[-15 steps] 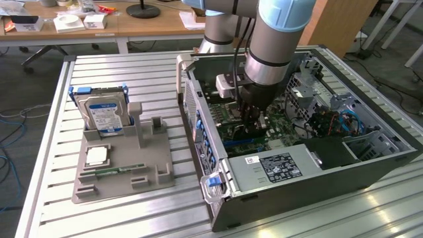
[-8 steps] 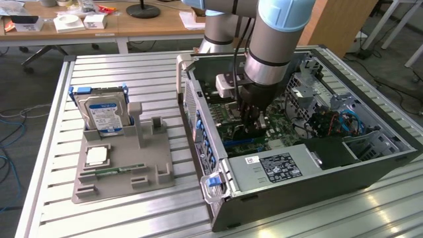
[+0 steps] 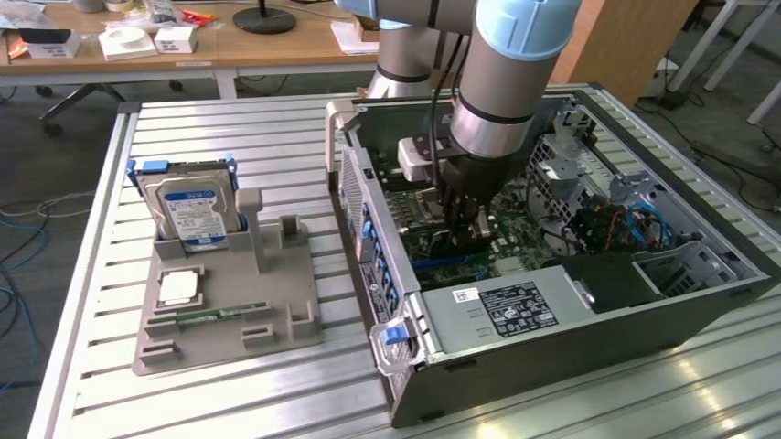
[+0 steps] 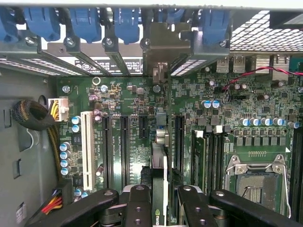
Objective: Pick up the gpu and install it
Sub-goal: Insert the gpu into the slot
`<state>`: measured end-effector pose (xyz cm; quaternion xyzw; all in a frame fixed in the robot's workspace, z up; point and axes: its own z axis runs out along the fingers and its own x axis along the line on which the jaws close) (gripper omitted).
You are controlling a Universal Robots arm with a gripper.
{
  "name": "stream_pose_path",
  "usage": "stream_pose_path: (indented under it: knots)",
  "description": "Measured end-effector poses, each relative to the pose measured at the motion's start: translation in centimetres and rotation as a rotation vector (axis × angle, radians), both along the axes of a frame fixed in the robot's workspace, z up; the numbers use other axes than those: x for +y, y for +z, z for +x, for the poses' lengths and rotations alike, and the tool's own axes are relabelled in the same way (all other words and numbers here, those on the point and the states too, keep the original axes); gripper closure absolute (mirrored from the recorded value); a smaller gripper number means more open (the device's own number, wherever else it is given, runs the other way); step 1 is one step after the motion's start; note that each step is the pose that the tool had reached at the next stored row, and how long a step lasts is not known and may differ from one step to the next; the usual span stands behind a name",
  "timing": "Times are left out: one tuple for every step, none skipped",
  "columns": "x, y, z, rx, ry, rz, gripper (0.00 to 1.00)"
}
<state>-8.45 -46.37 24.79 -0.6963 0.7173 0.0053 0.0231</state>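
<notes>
The gpu (image 4: 159, 165) shows edge-on as a thin dark card standing upright over the green motherboard (image 4: 132, 156), between the long black expansion slots. Its pale metal bracket end (image 4: 163, 47) sits against the case's rear slot openings. My gripper (image 4: 163, 210) is shut on the card, one black finger (image 4: 137, 208) on each side of it. In the exterior view the gripper (image 3: 467, 233) reaches down into the open computer case (image 3: 366, 183), with the gpu (image 3: 471, 240) low between the fingers, at the board. I cannot tell whether the card is fully seated.
A grey fixture (image 3: 281, 311) at the exterior view's left holds a blue-labelled hard drive (image 3: 193, 215), a processor chip (image 3: 179, 288) and a green memory stick (image 3: 208, 316). Inside the case are the power supply (image 3: 507, 306), an empty processor socket (image 4: 255, 182) and cable bundles (image 4: 33, 116).
</notes>
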Motion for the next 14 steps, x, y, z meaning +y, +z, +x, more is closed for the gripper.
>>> stream_pose_path:
  knots:
    - [0.01, -0.01, 0.00, 0.0000, 0.000, 0.0001, 0.74]
    - [0.01, -0.03, 0.00, 0.0000, 0.000, 0.0001, 0.74]
    - [0.01, -0.07, 0.00, 0.0001, 0.000, 0.0001, 0.74]
    - [0.01, -0.11, 0.00, 0.0001, 0.000, -0.0001, 0.74]
    - [0.01, -0.16, -0.01, 0.0003, 0.000, -0.0002, 0.74]
    - [0.01, -0.22, -0.01, 0.0001, 0.000, 0.0001, 0.74]
    - [0.01, -0.28, -0.01, -0.0002, 0.000, 0.0007, 0.74]
    - [0.01, -0.27, -0.01, -0.0001, 0.000, 0.0004, 0.74]
    - [0.01, -0.27, -0.01, 0.0000, 0.000, 0.0003, 0.74]
    - [0.01, -0.26, -0.01, 0.0000, 0.000, 0.0001, 0.74]
    - [0.01, -0.26, -0.01, 0.0000, 0.000, 0.0002, 0.74]
    - [0.01, -0.26, -0.01, 0.0000, 0.000, 0.0002, 0.74]
    - [0.01, -0.26, -0.01, 0.0000, 0.000, 0.0002, 0.74]
    - [0.01, -0.26, -0.01, 0.0000, 0.000, 0.0002, 0.74]
